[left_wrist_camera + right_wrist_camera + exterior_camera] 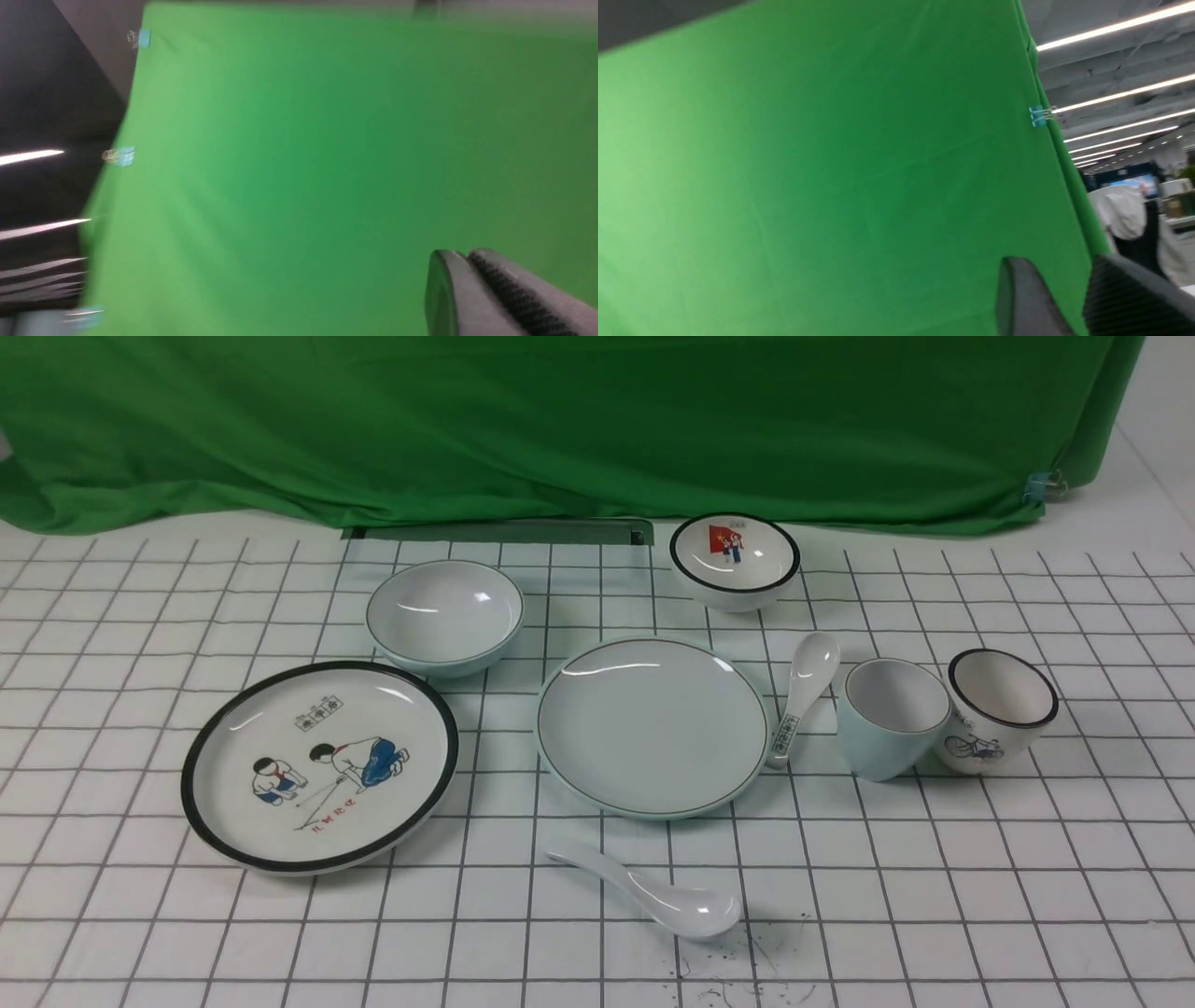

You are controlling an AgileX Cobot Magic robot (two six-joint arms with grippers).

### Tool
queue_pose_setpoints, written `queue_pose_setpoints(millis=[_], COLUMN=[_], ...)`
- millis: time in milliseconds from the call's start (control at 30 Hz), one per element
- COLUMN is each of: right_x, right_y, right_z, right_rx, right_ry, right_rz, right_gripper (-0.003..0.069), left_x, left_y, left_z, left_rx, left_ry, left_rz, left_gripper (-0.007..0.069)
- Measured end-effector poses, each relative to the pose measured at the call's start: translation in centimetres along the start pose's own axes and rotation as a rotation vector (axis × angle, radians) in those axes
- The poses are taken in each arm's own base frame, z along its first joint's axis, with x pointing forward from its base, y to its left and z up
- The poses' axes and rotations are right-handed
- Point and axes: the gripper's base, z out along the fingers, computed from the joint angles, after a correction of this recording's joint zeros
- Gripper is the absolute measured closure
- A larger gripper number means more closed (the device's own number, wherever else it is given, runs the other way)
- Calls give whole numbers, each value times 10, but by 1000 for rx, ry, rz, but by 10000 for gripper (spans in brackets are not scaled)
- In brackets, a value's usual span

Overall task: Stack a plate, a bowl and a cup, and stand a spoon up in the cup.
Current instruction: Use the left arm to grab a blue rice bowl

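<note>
In the front view, the plain plate (653, 726) lies at the table's middle. The plain bowl (444, 613) stands behind it to the left. The pale blue cup (892, 717) stands upright to the plate's right. The plain white spoon (653, 891) lies bowl-up in front of the plate. Neither arm shows in the front view. My left gripper (462, 255) is shut and empty, facing the green cloth. My right gripper (1057, 262) is open by a small gap, empty, also facing the cloth. No task object shows in either wrist view.
A black-rimmed picture plate (319, 765) lies front left. A small black-rimmed bowl (735, 560) stands at the back. A bicycle cup (999, 709) touches the blue cup's right side. A printed-handle spoon (803, 695) leans on the plain plate's right rim. A green cloth (597, 420) hangs behind.
</note>
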Motion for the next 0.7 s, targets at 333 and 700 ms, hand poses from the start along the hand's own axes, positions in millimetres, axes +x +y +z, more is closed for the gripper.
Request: queue_pose_setpoints(millis=[333,700], right_x=[-39,24], right_y=[9,-12], right_z=[36,98], right_rx=[31,96], right_ry=[102,779], right_rz=[-193,-362], right_gripper=[639,645], left_x=[-57,40], left_y=[-22,-2], left_z=[73,156], left_rx=[33,-182], left_ry=[193,883], left_rz=[-13,-59], left_gripper=[652,652])
